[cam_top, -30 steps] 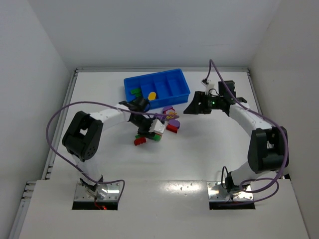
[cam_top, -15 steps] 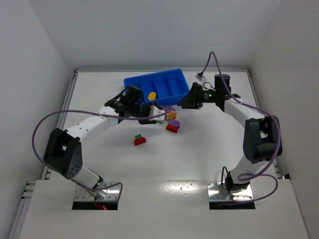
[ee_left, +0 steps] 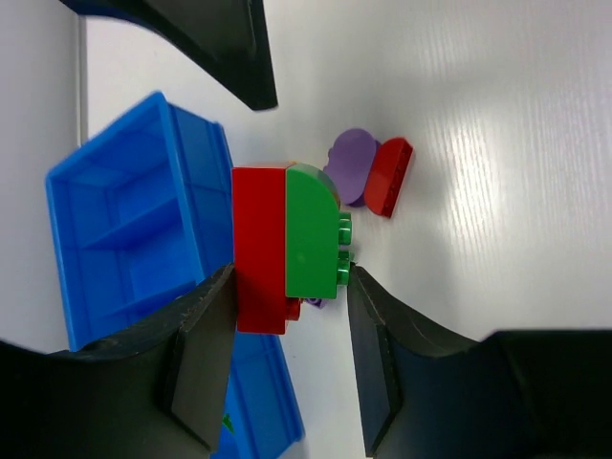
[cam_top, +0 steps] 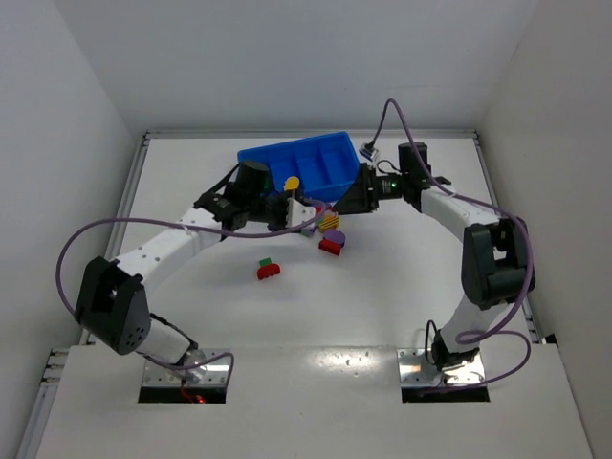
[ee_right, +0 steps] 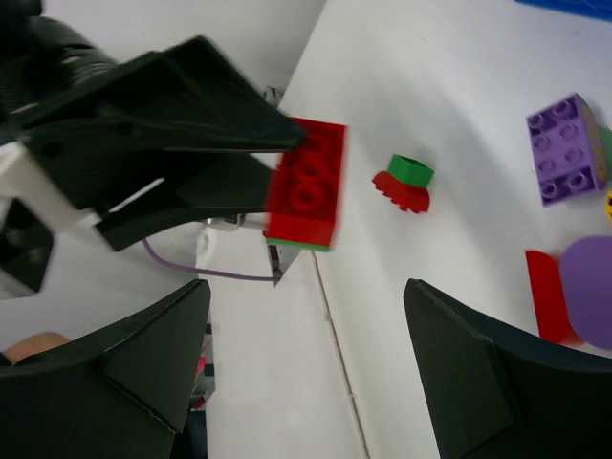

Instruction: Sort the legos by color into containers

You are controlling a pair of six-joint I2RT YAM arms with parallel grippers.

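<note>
The left hand (ee_left: 289, 287) grips a red-and-green lego pair (ee_left: 287, 234) stuck together, the blue tray (ee_left: 124, 191) just beside the hand; released as one, two colours would likely land in one compartment.

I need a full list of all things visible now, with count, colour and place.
table: one, white.
tray: one, blue, far middle of table.
yellow piece: one, in the tray.
held bricks: two joined, red and green, in left gripper.
loose pile: purple, yellow and red pieces, on table before the tray.
small pair: red with green on top, alone on table.
left gripper: shut on held bricks.
right gripper: open, near the pile.
</note>
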